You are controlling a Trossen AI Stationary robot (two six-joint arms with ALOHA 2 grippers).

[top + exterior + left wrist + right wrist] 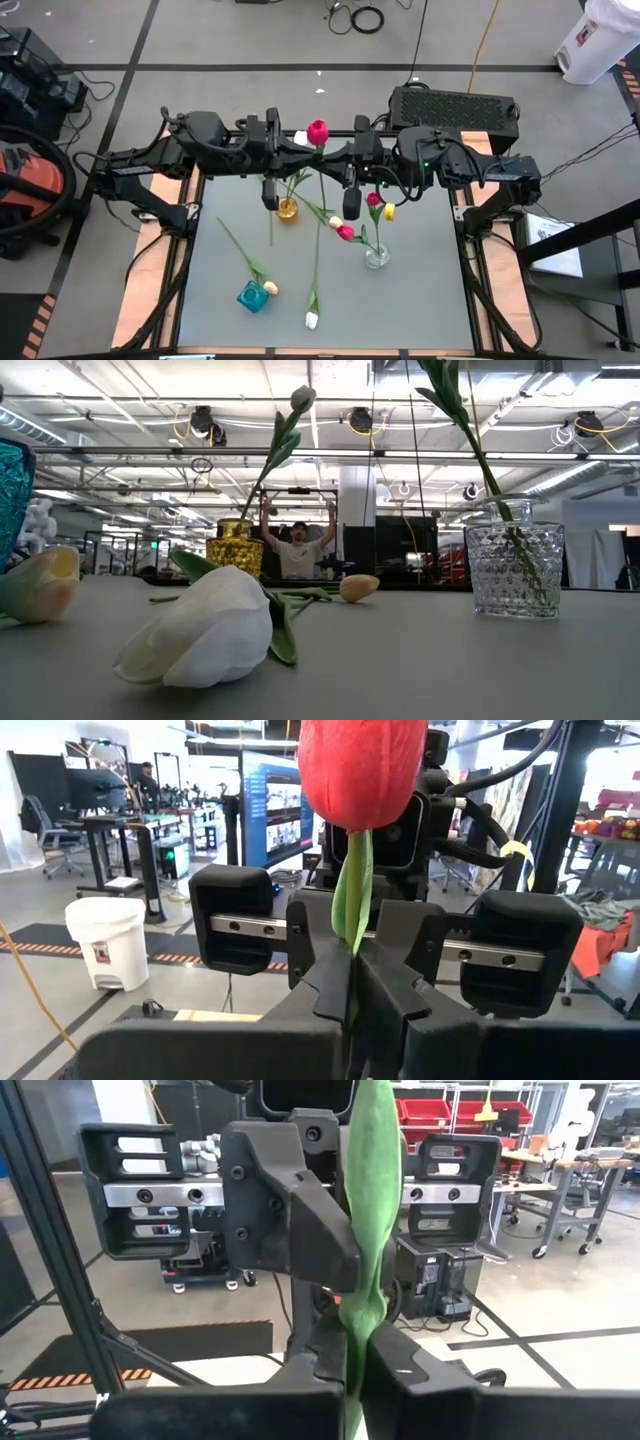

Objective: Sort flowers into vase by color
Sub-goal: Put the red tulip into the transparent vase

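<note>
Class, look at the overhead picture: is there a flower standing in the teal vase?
No. The teal vase holds nothing; a pale yellow tulip only lies on the table beside it, its stem stretched flat away from the vase.

High view: straight down over table (400,310). Low view: tabletop level, facing room, close behind white tulip (200,630). Wrist views: each close behind its own fingers, sharing the red tulip's (358,770) stem.

Both arms are raised and meet nose to nose at the back of the worktop, left pincer (352,982) just starting to open and right pincer (358,1352) clamped tight.
</note>
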